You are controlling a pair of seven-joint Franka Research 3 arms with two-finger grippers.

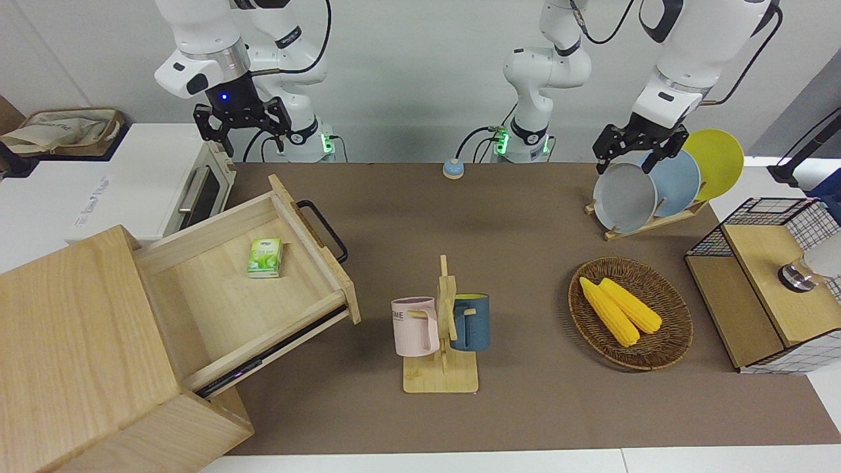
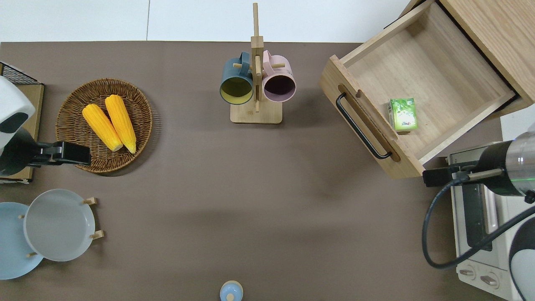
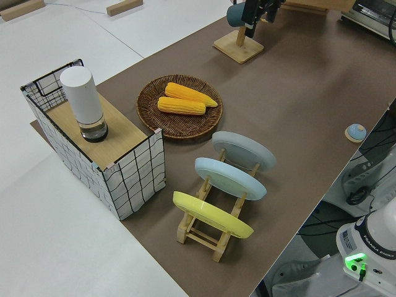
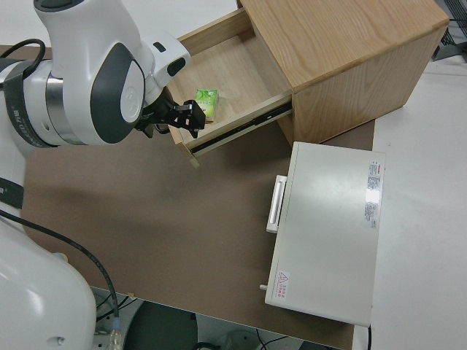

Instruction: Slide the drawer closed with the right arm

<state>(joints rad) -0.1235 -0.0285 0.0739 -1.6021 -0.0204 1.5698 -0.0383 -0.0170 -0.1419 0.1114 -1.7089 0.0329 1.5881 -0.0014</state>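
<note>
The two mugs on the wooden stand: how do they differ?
The pink mug hangs toward the right arm's end of the table, the blue mug toward the left arm's. The pink mug looks dark inside; the blue mug is yellow inside. Both hang by their handles from pegs on one stand.
</note>
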